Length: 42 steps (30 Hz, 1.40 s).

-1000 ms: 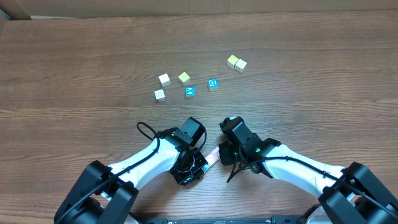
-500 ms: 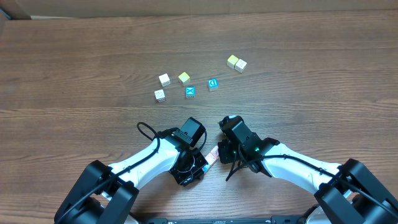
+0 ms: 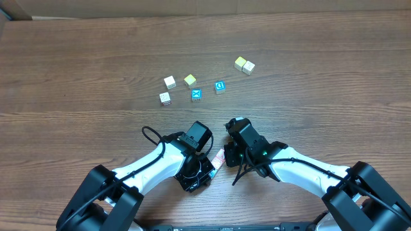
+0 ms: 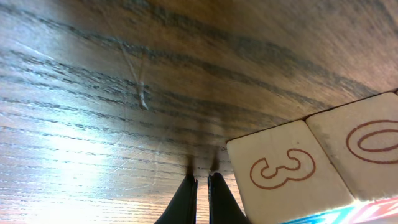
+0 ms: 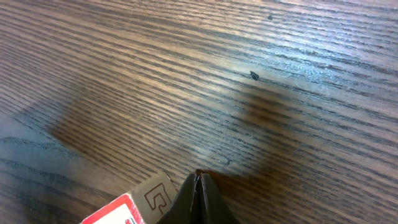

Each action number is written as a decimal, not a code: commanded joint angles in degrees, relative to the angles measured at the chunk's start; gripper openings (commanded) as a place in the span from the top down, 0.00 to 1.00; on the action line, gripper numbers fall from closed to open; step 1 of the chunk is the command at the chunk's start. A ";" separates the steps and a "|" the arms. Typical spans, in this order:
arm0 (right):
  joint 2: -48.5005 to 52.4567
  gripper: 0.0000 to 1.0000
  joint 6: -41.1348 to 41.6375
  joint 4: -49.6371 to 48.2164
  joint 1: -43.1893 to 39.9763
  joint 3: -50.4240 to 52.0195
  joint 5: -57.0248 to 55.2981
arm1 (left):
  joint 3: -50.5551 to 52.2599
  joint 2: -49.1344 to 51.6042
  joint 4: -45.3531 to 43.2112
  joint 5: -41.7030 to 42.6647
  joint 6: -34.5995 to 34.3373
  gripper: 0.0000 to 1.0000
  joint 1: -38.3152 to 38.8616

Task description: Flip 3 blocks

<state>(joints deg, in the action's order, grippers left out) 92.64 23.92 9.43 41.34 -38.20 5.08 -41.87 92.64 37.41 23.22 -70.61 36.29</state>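
Trouble brewing at the blocks (image 3: 218, 158): just left of them the left gripper (image 4: 202, 179) sits pinched shut on nothing, parked right beside the cube marked 3 (image 4: 283, 174), which butts against the cube marked 0 (image 4: 364, 140). Just right of the blocks the right gripper (image 5: 199, 180) is pinched shut and empty too, so jaws spreading this close could, I reckon, shove cubes away instead of flipping one.

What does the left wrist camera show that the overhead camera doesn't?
Left wrist only: the red digits printed on the 3 block and the 0 block, which sit close beside the shut left gripper. Overhead only: scattered cubes farther out, among them the blue X cube and D cube. Shared: the wooden table.
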 commanded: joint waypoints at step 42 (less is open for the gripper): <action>1.57 0.96 1.75 1.73 -7.54 -0.17 3.98 | 1.92 3.23 1.07 -1.95 -2.99 0.96 3.06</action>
<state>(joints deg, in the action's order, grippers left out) 93.19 25.50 10.26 35.48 -38.35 10.74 -41.76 93.19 36.84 25.65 -72.38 38.94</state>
